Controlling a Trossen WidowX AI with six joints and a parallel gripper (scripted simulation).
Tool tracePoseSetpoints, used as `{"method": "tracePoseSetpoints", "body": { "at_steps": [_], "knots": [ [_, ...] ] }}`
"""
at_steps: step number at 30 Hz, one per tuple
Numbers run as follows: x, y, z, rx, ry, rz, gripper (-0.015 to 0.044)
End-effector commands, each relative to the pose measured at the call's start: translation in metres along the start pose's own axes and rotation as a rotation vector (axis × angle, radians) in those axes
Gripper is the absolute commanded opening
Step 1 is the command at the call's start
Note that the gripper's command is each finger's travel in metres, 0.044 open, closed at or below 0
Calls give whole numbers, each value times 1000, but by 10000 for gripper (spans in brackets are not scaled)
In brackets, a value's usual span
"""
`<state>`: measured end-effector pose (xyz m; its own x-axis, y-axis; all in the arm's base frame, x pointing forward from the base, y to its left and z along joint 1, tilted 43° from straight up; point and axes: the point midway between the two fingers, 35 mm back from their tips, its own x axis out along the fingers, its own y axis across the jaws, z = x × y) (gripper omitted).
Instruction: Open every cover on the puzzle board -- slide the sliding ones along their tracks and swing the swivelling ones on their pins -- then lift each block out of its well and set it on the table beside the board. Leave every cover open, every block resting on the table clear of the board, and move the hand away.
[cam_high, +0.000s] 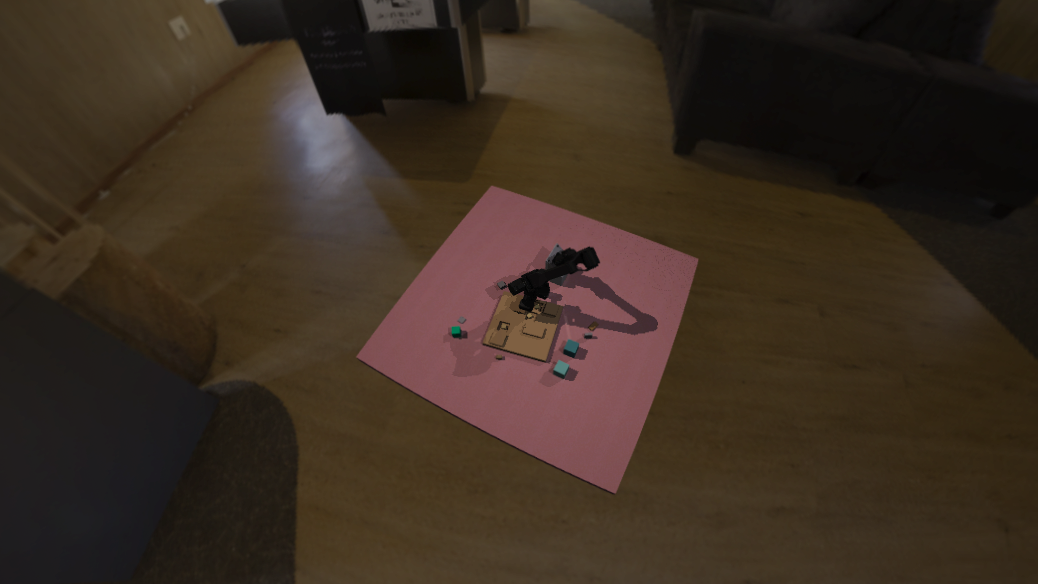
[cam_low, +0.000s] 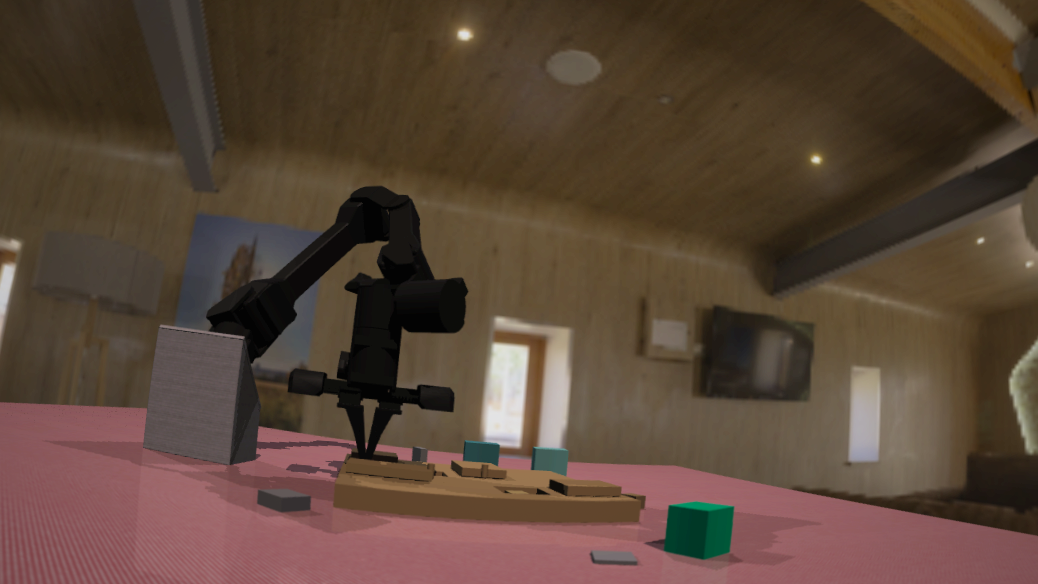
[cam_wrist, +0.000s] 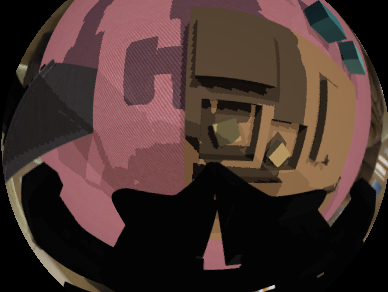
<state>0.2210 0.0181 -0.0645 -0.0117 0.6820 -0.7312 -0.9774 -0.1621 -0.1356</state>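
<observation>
The tan puzzle board lies in front of the arm's base. My gripper is shut and empty, its tips low over the board's edge nearest the base. In the wrist view a large cover lies beyond an uncovered well holding an olive square. A smaller opening beside it shows a pale yellow square. Other covers lie farther out, near another uncovered well. A green block and two teal blocks rest on the table, clear of the board.
A grey piece and a flat grey piece lie on the green block's side. A small brown piece lies by the far edge. Tan and dark pieces lie near the teal blocks.
</observation>
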Motion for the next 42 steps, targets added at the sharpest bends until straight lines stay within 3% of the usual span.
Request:
{"method": "tracePoseSetpoints", "body": {
  "at_steps": [1, 39, 42],
  "knots": [
    [0, 2, -3, -3, 2, 6, 0],
    [-47, 2, -6, -3, 5, 6, 0],
    [-45, -3, -4, 132, 5, 4, 0]
  ]
}}
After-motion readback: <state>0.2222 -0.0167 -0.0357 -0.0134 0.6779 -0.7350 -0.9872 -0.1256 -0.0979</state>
